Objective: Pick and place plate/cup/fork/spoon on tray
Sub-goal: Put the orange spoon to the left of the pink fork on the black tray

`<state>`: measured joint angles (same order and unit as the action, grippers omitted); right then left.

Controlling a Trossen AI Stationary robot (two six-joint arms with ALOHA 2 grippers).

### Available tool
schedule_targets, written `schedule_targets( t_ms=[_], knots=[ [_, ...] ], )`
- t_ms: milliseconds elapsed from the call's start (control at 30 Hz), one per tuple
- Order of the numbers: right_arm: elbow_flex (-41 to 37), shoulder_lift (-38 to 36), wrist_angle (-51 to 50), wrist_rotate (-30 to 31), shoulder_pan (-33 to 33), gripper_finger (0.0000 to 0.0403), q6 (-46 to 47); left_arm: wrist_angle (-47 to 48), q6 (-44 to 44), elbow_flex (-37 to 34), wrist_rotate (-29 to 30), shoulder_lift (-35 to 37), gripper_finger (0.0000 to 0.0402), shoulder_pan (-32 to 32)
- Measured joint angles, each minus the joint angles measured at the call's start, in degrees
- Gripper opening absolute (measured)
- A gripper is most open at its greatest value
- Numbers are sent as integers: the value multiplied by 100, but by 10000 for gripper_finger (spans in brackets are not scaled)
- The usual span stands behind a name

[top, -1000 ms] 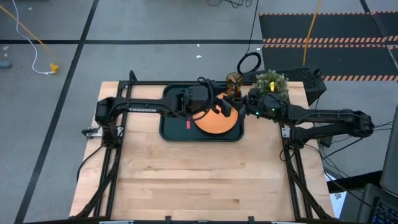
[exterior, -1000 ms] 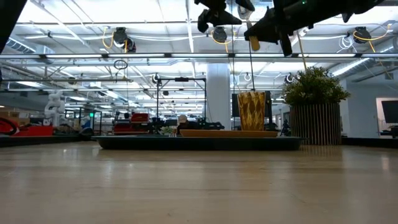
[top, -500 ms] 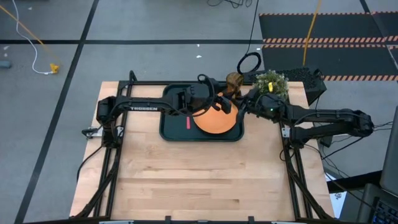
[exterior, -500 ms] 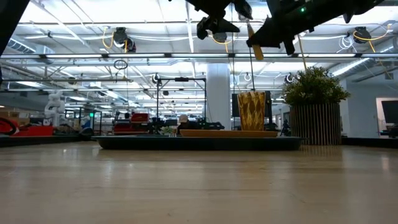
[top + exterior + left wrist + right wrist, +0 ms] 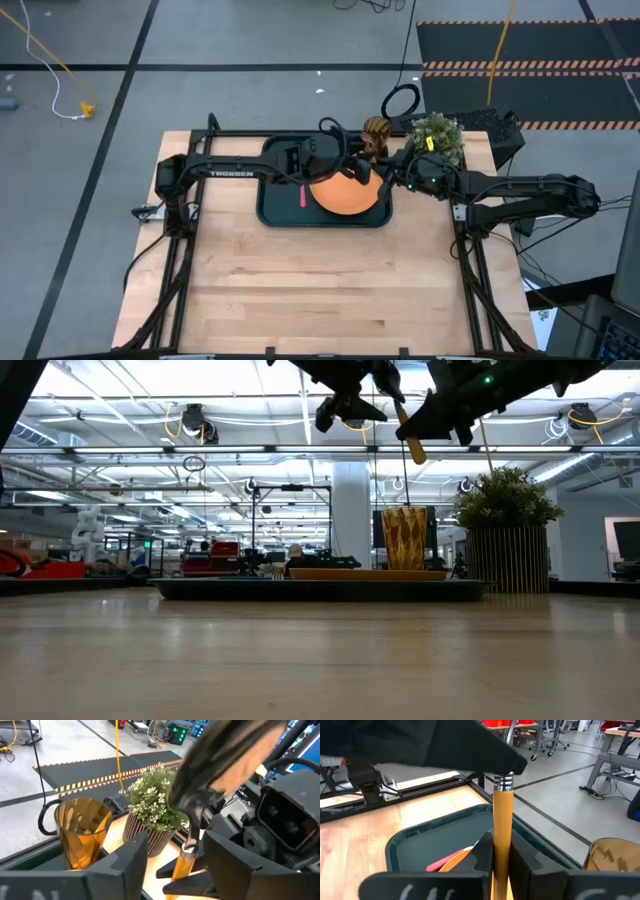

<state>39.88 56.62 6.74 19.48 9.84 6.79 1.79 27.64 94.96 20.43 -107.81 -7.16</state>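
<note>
The spoon [image 5: 502, 825] is off the worktop, its orange-yellow handle clamped upright between the fingers of the right pincer [image 5: 501, 851]; in the low view it hangs near the top centre of the frame, above the tray. The left pincer [image 5: 176, 851] faces it from the other side, jaws standing wide with the handle between them but not touching, so this looks like a hand-over between the arms, or the left arm steadying the spoon. The spoon's bowl is hidden behind dark arm parts, so I cannot tell which way it faces.

Below, in the upper middle of the high view, the dark green tray [image 5: 275, 213] already carries the orange plate [image 5: 345, 198] on its right half and the red-handled fork [image 5: 302, 196] just left of the plate. The amber cup [image 5: 377, 131] stands at the tray's upper right corner; whether it sits inside the rim or just outside is hard to judge. The potted plant [image 5: 437, 133] stands right of the cup.

The step in hand is placing the spoon. Next, I judge, one pincer must hold it alone, carry it low over a free strip of the tray and release it flat.
</note>
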Motion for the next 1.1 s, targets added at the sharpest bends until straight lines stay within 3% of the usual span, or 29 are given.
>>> schedule_targets(
  t_ms=[633, 800, 967, 1100],
  knots=[
    [0, 140, -113, 171, -211, 18, -218, 188, 454, 11, -63, 0, 24, 9],
    [0, 140, -107, 168, -211, 35, -173, 211, 463, 13, -44, 2, 20, 17],
    [0, 76, -94, 61, -205, 81, -14, 360, 442, 0, 67, 0, 29, -46],
    [0, -62, -103, -27, -214, 119, 212, 334, 441, 0, -166, 45, 19, -107]
  ],
)
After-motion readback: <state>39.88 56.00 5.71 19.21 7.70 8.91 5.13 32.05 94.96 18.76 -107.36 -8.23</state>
